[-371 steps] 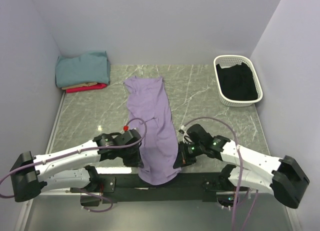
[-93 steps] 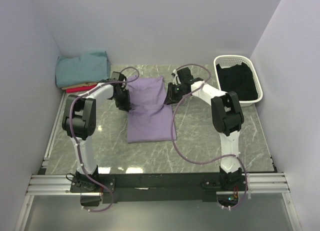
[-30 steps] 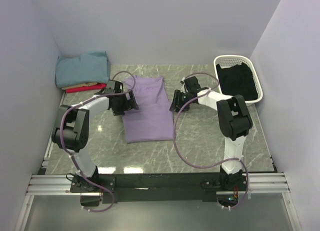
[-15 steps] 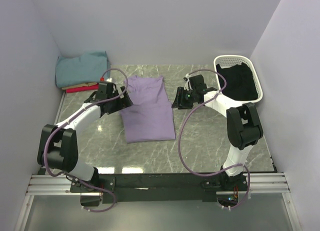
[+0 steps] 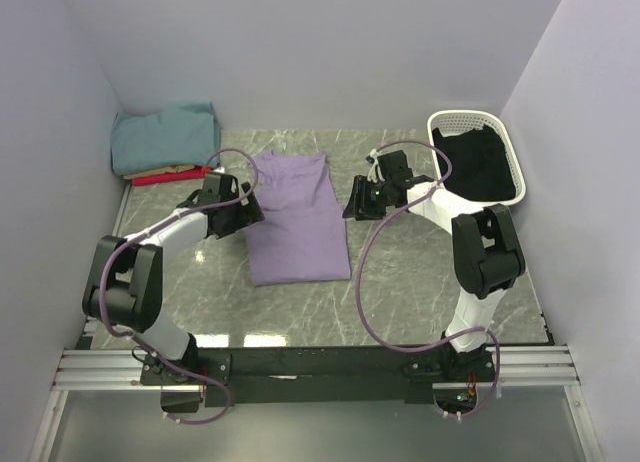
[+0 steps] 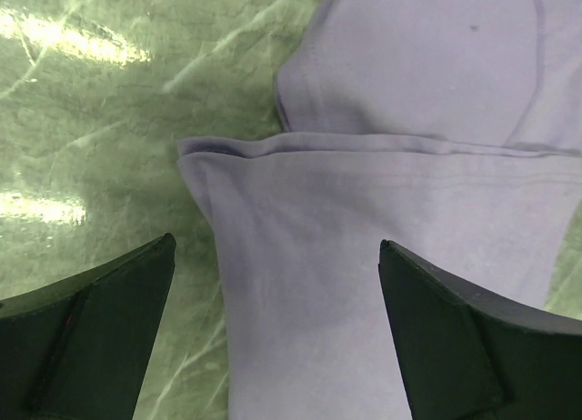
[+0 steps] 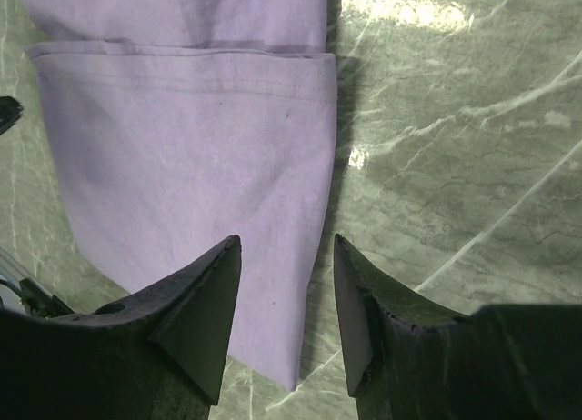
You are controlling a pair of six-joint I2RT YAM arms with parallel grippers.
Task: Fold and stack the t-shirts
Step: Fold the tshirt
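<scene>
One marble surface [image 5: 420, 272] carries everything. At its centre lies the lavender shirt [image 5: 297, 217], the near part doubled over so that a hem runs from nine to three across the middle. At ten o'clock sits the stack [image 5: 165, 142], teal over tan over red. At two o'clock there is a white basket [image 5: 467, 114] with dark cloth in it.

My left fingers [image 5: 244, 210] hover at the shirt's nine o'clock edge, spread as wide as they go and gripping nothing, with the hem corner between them. My right fingers [image 5: 354, 203] hover at the three o'clock edge, about half spread and also empty.

I judge another fold is due, and the risk is in the pinch. If either side catches only the top layer, the fold peels apart. If one side grips before the other, the panel skews. The right arm's cable [image 5: 360, 282] loops close by at four o'clock and could drag the cloth.
</scene>
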